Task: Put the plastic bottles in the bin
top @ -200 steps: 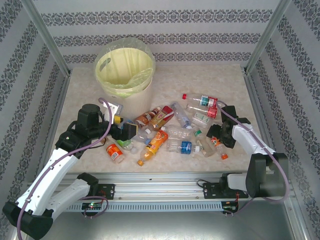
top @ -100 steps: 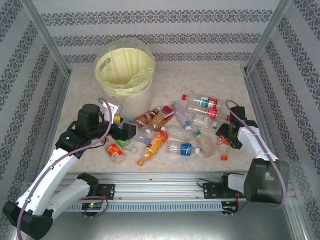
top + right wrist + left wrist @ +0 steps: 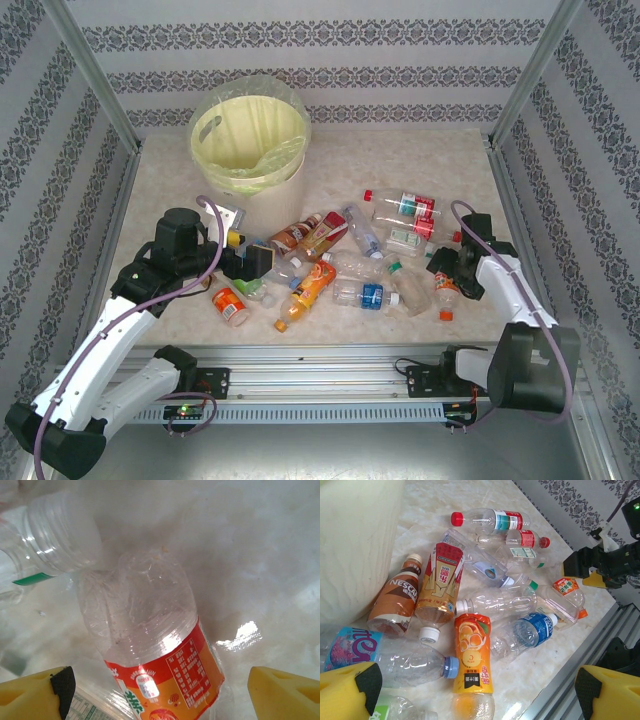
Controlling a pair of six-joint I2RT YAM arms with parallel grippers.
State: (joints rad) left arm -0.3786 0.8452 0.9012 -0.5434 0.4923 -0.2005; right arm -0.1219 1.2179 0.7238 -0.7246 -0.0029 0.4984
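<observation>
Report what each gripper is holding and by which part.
Nothing is held. The left gripper stands open and empty; the right gripper is open too, its fingers either side of an orange-labelled bottle, not touching it.

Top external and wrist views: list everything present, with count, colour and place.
table: one, pale marbled, under everything.
walls: three, grey-patterned, around the table.
bin: one, cream-white with pale yellow liner, far left.
plastic bottles: about a dozen, clear or orange, mixed labels, scattered mid-table.
left gripper: one, yellow-and-black fingers, open, at the pile's left side.
right gripper: one, yellow fingers, open, straddling an orange-labelled bottle at the pile's right.
</observation>
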